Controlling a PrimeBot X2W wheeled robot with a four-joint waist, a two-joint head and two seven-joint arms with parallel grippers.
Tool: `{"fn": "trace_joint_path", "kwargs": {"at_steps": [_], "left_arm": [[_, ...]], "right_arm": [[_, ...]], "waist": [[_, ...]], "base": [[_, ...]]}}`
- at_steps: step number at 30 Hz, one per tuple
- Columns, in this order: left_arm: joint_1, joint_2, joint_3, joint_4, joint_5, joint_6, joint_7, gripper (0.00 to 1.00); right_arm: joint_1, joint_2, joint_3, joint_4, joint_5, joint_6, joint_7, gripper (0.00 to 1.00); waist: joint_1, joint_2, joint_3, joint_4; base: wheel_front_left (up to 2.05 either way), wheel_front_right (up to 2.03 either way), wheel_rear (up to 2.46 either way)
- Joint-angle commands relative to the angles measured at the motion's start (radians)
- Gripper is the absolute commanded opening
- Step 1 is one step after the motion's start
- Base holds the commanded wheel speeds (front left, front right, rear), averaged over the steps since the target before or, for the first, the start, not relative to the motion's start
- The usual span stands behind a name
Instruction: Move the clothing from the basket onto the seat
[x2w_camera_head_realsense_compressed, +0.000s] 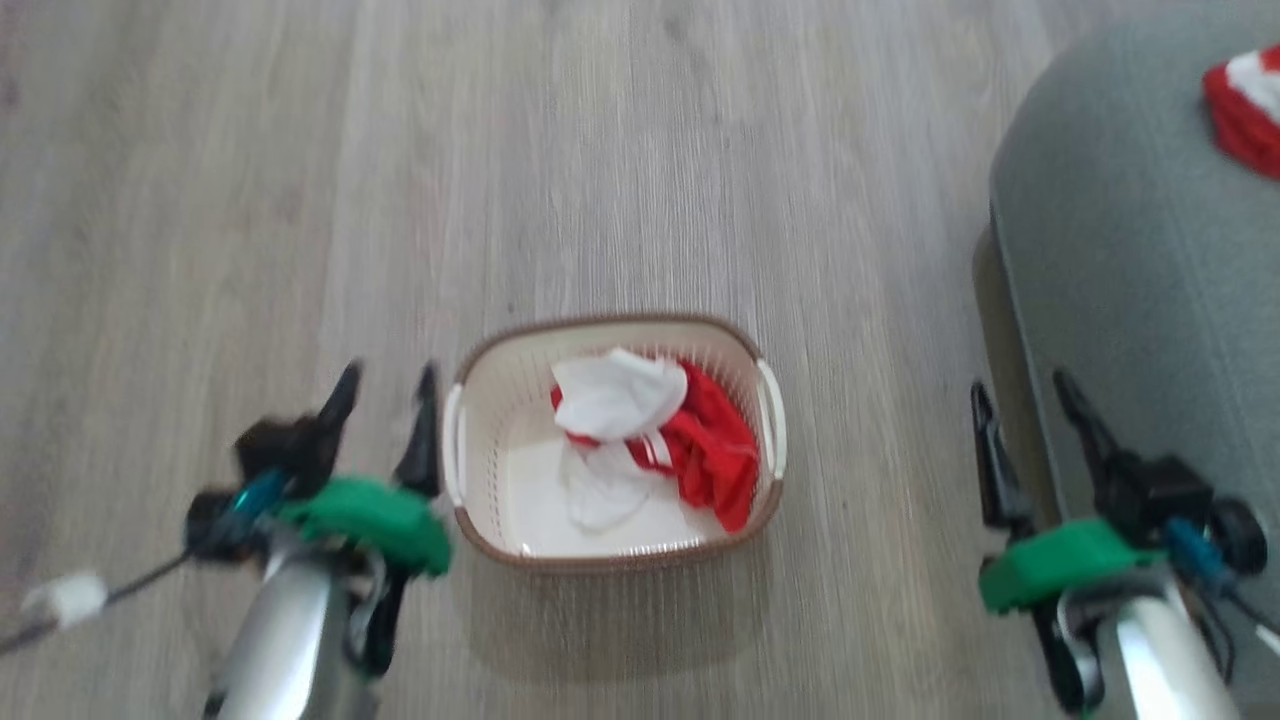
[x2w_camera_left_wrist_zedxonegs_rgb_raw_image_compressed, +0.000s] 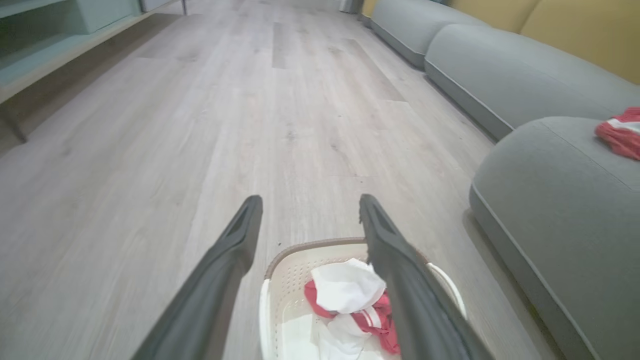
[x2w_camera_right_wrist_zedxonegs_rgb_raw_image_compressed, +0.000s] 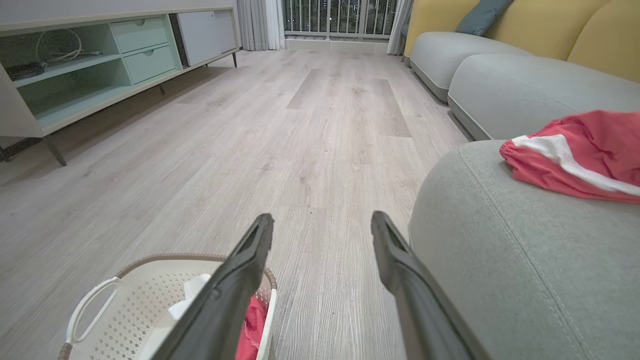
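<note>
The cream basket (x2w_camera_head_realsense_compressed: 470, 400) with a brown rim stands on the floor in the middle of the head view. Inside it lies a crumpled red-and-white garment (x2w_camera_head_realsense_compressed: 660, 440). A second red garment with a broad white stripe (x2w_camera_right_wrist_zedxonegs_rgb_raw_image_compressed: 575, 155) rests on the grey-green seat (x2w_camera_head_realsense_compressed: 1130, 260) at the right. My left gripper (x2w_camera_head_realsense_compressed: 385, 385) hangs open just left of the basket, nothing between its fingers. My right gripper (x2w_camera_head_realsense_compressed: 1020, 395) is open too, between the basket and the seat's edge. The left wrist view looks down on the basket (x2w_camera_left_wrist_zedxonegs_rgb_raw_image_compressed: 285, 280) and its garment (x2w_camera_left_wrist_zedxonegs_rgb_raw_image_compressed: 350, 295).
Pale wood-plank floor (x2w_camera_head_realsense_compressed: 600, 150) stretches ahead of the basket. A low mint-green cabinet (x2w_camera_right_wrist_zedxonegs_rgb_raw_image_compressed: 100, 65) lines the far left wall. More grey seat sections with yellow backs (x2w_camera_right_wrist_zedxonegs_rgb_raw_image_compressed: 500, 75) run along the right. A balcony door (x2w_camera_right_wrist_zedxonegs_rgb_raw_image_compressed: 340, 17) closes the far end.
</note>
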Motion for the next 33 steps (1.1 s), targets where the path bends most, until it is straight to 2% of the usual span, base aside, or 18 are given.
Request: {"fn": "trace_joint_path", "kwargs": {"at_steps": [1,6,7,11,21,33], "left_arm": [[-0.09,0.008,-0.006,-0.008,0.002,0.006,-0.013,1.0],[-0.248,0.008,-0.102,0.118,0.003,0.016,0.008,1.0],[-0.248,0.008,-0.102,0.118,0.003,0.016,0.008,1.0],[-0.382,0.008,-0.159,0.222,-0.009,0.03,0.049,1.0],[-0.669,0.01,-0.224,0.461,-0.003,0.059,0.082,1.0],[-0.821,0.057,-0.23,0.67,0.008,0.069,0.041,1.0]], "right_arm": [[-0.068,-0.002,0.023,-0.049,-0.003,0.0,-0.002,1.0],[-0.156,-0.002,0.03,-0.075,-0.004,0.0,-0.002,1.0],[-0.156,-0.002,0.03,-0.075,-0.004,0.0,-0.002,1.0],[-0.226,-0.002,0.038,-0.094,0.013,0.0,-0.002,1.0],[-0.304,-0.002,0.087,-0.123,0.098,0.0,-0.002,1.0],[-0.307,-0.002,0.086,-0.131,0.157,0.0,-0.002,1.0]], "waist": [[-0.0001,0.0,0.112,-0.02],[-0.0001,0.0,0.265,-0.065],[-0.0001,0.0,0.265,-0.065],[-0.0001,0.0,0.381,-0.112],[-0.0001,0.0,0.613,-0.224],[-0.0001,0.0,0.703,-0.279]], "base": [[0.0,0.0,0.0],[0.0,0.0,0.0],[0.0,0.0,0.0],[0.0,0.0,0.0],[0.0,0.0,0.0],[0.0,0.0,0.0]]}}
